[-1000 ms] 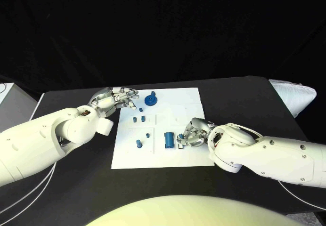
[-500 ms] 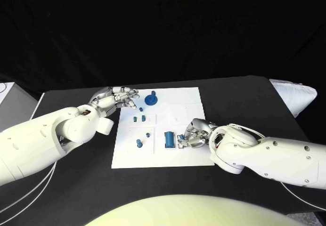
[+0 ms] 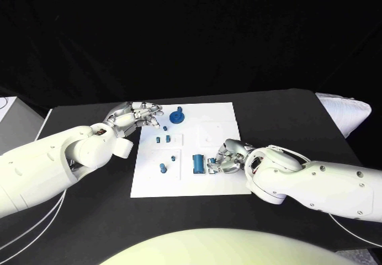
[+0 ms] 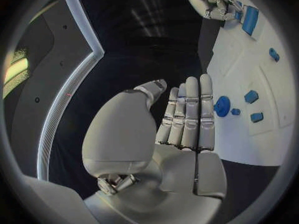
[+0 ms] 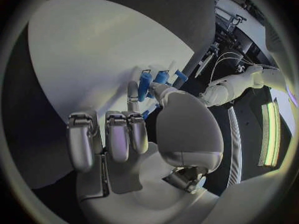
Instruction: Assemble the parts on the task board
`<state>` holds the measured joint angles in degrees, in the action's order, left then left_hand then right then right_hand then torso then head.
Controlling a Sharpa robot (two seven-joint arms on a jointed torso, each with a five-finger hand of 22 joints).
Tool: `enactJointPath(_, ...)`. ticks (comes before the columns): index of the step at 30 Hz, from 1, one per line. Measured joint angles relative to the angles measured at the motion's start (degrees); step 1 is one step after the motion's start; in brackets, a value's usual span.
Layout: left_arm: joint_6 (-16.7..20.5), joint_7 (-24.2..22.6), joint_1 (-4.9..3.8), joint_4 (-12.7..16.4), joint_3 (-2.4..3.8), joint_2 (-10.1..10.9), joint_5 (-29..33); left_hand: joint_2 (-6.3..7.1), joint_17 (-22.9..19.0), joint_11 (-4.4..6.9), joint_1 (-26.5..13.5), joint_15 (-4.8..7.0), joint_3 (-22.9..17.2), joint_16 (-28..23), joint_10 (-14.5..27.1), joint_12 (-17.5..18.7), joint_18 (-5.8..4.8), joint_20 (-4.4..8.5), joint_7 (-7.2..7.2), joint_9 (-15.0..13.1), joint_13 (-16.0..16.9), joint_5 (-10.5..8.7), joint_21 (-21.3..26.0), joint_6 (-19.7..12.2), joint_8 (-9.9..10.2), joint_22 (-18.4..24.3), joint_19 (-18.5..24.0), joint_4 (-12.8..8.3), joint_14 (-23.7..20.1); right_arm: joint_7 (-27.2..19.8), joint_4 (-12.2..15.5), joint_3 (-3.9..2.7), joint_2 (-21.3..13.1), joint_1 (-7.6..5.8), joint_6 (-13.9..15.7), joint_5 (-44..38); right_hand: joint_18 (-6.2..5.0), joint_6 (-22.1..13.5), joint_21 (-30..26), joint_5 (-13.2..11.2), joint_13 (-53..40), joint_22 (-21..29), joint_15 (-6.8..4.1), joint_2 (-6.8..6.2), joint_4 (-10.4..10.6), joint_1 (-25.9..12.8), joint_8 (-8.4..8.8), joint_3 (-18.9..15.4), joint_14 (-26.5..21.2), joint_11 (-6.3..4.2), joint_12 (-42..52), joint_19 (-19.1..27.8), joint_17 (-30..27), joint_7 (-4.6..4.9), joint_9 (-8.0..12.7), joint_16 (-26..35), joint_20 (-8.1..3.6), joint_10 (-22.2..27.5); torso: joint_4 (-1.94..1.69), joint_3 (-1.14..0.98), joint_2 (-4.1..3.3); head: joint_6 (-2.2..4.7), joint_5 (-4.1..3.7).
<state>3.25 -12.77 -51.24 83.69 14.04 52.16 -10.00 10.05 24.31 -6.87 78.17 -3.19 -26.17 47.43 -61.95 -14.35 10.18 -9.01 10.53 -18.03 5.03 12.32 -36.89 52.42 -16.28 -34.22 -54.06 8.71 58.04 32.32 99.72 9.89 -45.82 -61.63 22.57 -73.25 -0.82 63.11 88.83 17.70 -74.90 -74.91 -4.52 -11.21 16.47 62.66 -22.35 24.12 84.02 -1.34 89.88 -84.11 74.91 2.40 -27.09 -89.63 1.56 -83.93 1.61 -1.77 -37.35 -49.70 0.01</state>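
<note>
The white rectangular task board (image 3: 223, 118) lies in the middle of the black table (image 3: 286, 110). The left silver hand (image 3: 133, 117) sits at the board's far left corner, beside a round blue part (image 3: 176, 117). The right silver hand (image 3: 227, 157) rests on the board's near right area, against small blue parts (image 3: 212, 165), with a blue block part (image 3: 197, 163) just to their left

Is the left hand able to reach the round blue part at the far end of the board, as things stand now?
Probably yes. The left hand sits at the far left edge of the task board, fingers apart and holding nothing. The round blue part lies just beside its fingertips, with only bare board between them.
</note>
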Motion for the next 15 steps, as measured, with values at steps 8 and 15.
enactJointPath(8,0.0,0.0,0.00,0.0,-0.01,0.0,0.0,0.00,0.1,0.00,0.0,0.00,0.0,0.0,0.0,0.0,0.00,0.00,0.00,0.0,0.0,0.00,0.0,0.0,0.0,0.0,0.0,0.0,0.0,0.0,-0.3,-0.01,0.2,-0.05,-0.7,0.0,0.00,0.1,0.0,-1.8,0.0,0.0,0.00,-0.45,0.2,-3.2,-0.04,-2.2,0.0,0.00,0.0,0.0,0.0,-0.15,0.2,0.0,0.00,0.0,-0.02,0.02,0.00,-0.10,0.02)
enactJointPath(15,0.0,0.1,0.00,0.0,-0.01,0.0,0.0,0.00,0.1,0.00,0.0,0.00,0.0,0.0,0.0,0.0,0.00,0.00,0.00,0.0,0.0,0.00,0.0,0.0,0.0,0.0,0.0,0.0,0.0,0.0,-0.4,-0.01,0.3,-0.06,-1.1,0.0,0.00,0.1,0.0,-3.2,0.0,0.0,0.00,-0.56,0.1,-3.8,-0.04,-3.2,0.0,0.00,0.0,0.0,0.0,-0.15,0.3,0.0,0.00,0.0,-0.02,0.00,-0.01,-0.12,0.09)
